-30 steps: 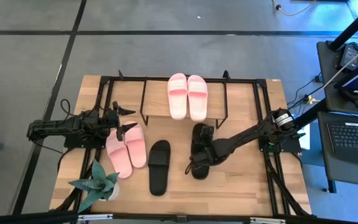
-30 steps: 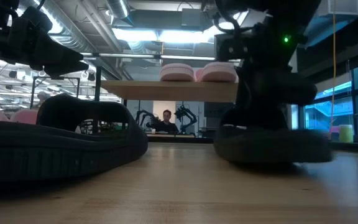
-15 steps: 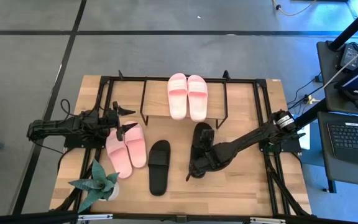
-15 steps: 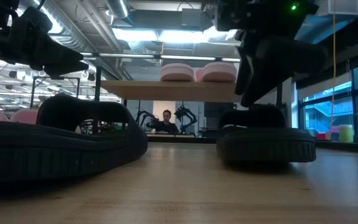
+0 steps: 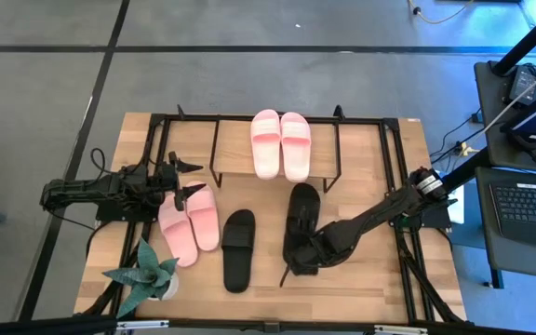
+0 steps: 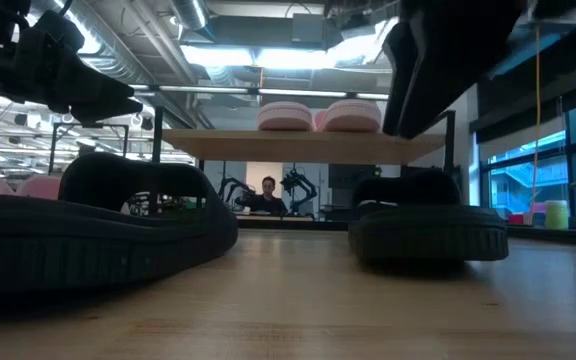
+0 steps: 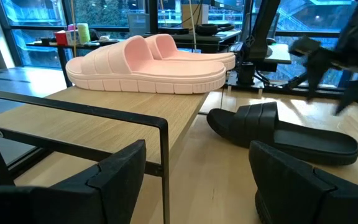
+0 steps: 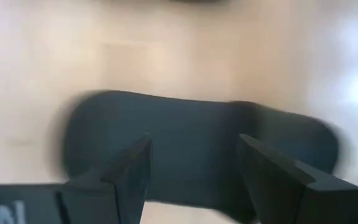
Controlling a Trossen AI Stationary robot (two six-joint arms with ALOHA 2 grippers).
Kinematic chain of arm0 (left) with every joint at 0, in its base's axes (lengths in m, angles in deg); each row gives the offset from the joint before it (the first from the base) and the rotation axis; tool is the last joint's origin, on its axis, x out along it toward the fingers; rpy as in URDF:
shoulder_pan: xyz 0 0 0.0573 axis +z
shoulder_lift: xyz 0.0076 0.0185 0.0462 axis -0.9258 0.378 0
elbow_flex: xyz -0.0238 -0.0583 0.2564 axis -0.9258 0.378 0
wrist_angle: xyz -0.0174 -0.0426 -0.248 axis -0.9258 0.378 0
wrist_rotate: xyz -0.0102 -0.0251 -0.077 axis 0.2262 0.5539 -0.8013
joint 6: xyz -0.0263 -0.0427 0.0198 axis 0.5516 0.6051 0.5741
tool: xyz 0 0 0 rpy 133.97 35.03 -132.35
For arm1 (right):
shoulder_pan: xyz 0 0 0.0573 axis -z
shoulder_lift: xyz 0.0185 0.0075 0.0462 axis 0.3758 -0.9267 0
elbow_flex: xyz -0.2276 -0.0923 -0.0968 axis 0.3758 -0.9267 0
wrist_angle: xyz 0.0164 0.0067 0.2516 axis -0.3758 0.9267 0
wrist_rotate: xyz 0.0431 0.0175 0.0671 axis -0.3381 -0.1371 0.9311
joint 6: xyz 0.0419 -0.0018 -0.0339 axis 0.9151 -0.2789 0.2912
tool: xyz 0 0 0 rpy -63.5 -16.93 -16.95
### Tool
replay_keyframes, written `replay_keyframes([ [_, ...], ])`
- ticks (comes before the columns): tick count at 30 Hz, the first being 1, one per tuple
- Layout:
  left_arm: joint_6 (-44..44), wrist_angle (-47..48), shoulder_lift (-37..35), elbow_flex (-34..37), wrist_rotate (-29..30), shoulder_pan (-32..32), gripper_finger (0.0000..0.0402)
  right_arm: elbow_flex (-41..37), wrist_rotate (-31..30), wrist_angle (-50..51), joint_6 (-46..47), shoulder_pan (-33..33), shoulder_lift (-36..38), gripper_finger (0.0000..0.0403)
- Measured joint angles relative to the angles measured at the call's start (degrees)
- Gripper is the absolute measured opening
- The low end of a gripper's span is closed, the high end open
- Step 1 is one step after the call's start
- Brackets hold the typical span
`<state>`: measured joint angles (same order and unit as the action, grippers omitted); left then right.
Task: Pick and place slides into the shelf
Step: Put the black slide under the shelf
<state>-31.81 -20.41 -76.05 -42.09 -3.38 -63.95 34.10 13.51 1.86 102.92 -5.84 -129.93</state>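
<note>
Work surface: light wooden table (image 5: 361, 288), bordered by a black frame. Near edge, 7 o'clock: a potted plant (image 5: 145, 272). Centre: one black slide (image 5: 238, 248) lies flat. At 4 o'clock, the right gripper (image 5: 301, 263) sits over the near end of the second black slide (image 5: 302, 216), fingers spread, gripping nothing. At 9 o'clock, the left gripper (image 5: 184, 177) hovers with fingers apart above a pink pair (image 5: 189, 223). At 12 o'clock, the shelf (image 5: 221, 149) carries another pink pair (image 5: 280, 143) on its top board. Beyond the table: grey floor, windows, ceiling lights and a seated person (image 6: 268, 193)
</note>
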Motion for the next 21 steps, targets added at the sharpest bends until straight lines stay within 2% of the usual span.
replay_keyframes([
  [6, 0.0, 0.0, 0.0, 0.0, 0.0, 0.0, 0.0276, -1.1, 14.6, -12.6, 4.7, -0.1, -0.1, 0.0232],
  [9, 0.0, 0.0, 0.0, 0.0, 0.0, 0.0, 0.0276, -3.2, 19.2, -18.0, 5.3, -0.5, -0.3, 0.0232],
  [15, 0.0, 0.0, 0.0, 0.0, 0.0, 0.0, 0.0276, -8.8, 23.6, -26.7, 10.0, -1.9, -0.3, 0.0232],
  [21, 0.0, 0.0, 0.0, 0.0, 0.0, 0.0, 0.0276, -13.9, 23.8, -35.8, 13.1, -2.5, -0.3, 0.0232],
])
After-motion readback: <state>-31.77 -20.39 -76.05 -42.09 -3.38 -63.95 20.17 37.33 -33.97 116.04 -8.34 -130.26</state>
